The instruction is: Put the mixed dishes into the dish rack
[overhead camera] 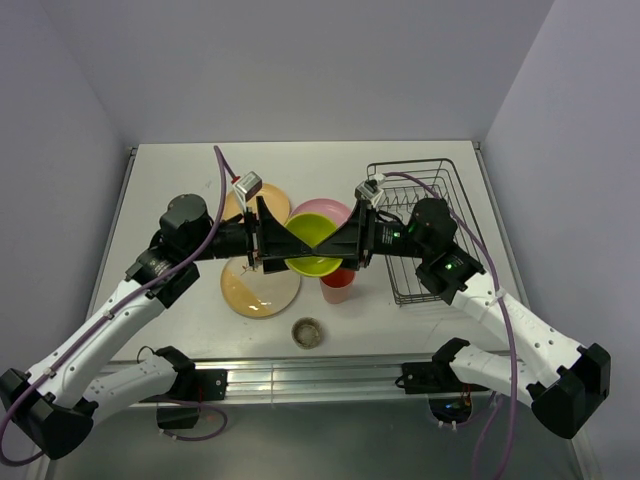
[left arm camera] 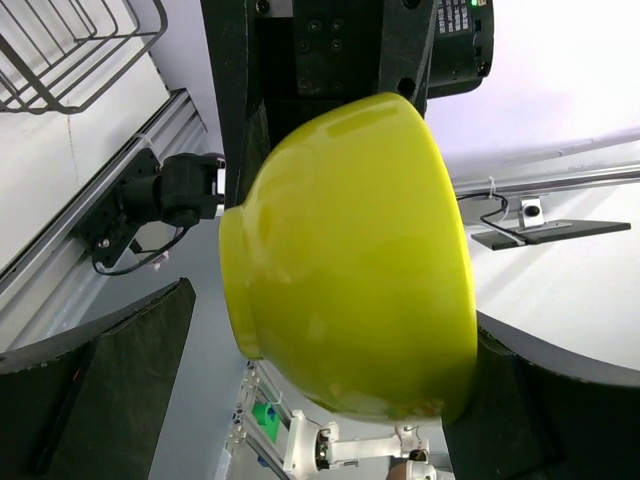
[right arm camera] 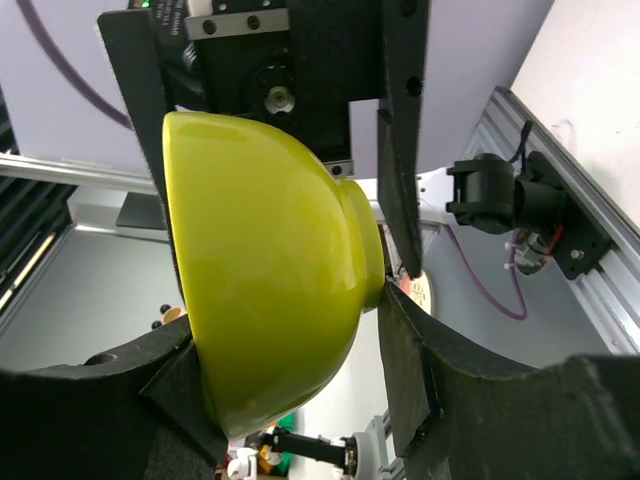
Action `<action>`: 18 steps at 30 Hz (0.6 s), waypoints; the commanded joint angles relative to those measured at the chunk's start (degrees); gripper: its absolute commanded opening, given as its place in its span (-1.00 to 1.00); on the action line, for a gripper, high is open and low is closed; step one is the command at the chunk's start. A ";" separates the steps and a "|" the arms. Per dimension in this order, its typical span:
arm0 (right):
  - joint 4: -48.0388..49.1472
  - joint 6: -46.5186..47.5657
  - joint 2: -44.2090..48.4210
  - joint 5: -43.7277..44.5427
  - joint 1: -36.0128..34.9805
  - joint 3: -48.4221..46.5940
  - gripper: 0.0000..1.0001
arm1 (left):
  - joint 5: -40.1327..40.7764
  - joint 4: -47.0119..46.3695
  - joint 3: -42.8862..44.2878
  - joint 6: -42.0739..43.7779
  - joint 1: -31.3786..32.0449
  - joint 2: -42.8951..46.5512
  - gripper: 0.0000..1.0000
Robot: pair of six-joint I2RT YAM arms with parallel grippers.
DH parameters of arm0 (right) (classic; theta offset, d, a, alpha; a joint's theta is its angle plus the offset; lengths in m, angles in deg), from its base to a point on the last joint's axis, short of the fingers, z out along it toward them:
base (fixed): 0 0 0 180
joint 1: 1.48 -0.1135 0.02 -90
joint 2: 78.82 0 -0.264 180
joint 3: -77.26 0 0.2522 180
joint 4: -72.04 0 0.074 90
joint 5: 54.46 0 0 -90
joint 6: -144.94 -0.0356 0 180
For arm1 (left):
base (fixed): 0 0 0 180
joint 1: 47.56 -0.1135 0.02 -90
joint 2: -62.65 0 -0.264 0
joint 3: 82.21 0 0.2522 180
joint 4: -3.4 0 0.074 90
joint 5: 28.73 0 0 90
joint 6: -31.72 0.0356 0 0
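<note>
Pinched between the fingers (right arm camera: 408, 350) of the right gripper (overhead camera: 342, 243), one against the foot and one at the rim: lime-green bowl (overhead camera: 312, 262), lifted off the table (overhead camera: 180, 170) at its middle. Straddled from the other side by the left gripper (overhead camera: 264, 238), spread wide, one finger (left arm camera: 120, 370) a sliver clear of the foot. Around it on the table: pink cup (overhead camera: 337, 288), pink plate (overhead camera: 322, 209), twig-motif plate (overhead camera: 258, 290). Off to the right: dish rack (overhead camera: 452, 195). Near the front edge: speckled grey bowl (overhead camera: 308, 331).
</note>
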 commanded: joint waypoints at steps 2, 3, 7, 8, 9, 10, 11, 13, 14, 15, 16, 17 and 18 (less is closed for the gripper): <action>-3.89 4.64 1.69 0.96 0.06 -4.56 -1.00 | -0.12 1.03 2.17 2.90 0.02 1.56 0.98; -6.17 6.13 1.60 1.23 0.06 -5.10 -1.00 | -0.12 0.85 2.26 2.82 0.02 1.74 0.98; -13.63 10.53 0.81 2.54 -0.02 -8.25 -1.00 | 0.06 1.55 3.05 3.60 -0.06 1.83 0.98; -15.32 11.59 0.64 2.98 -0.02 -8.70 -1.00 | 0.14 1.99 3.31 3.78 -0.06 1.74 0.98; -16.47 12.99 0.64 3.51 -0.11 -9.14 -1.00 | 0.23 2.08 3.49 3.96 -0.06 1.74 0.99; -17.87 13.44 0.72 3.69 -0.02 -9.49 -1.00 | 0.32 2.17 3.49 4.13 -0.06 1.74 0.99; -18.23 13.70 0.81 3.78 -0.02 -9.58 -1.00 | 0.32 2.26 3.67 4.22 -0.06 1.65 0.98; -20.07 14.67 0.90 4.39 -0.02 -10.02 -1.00 | 0.41 2.61 3.58 4.31 -0.06 1.56 0.99; -20.69 15.11 0.81 4.48 -0.02 -10.20 -1.00 | 0.49 2.61 3.41 4.31 0.02 1.47 0.99; -21.13 15.72 0.81 4.66 -0.02 -10.29 -1.00 | 0.67 3.04 3.49 4.48 0.02 1.56 0.99; -22.09 15.99 0.81 5.01 -0.02 -10.64 -1.00 | 0.84 3.31 3.49 4.66 0.02 1.47 0.98; -22.54 16.43 0.90 5.18 -0.02 -10.81 -1.00 | 0.85 3.40 3.58 4.66 0.02 1.47 0.98; -22.98 17.21 0.81 5.27 -0.02 -11.08 -1.00 | 0.85 3.40 3.49 4.49 0.02 1.39 0.99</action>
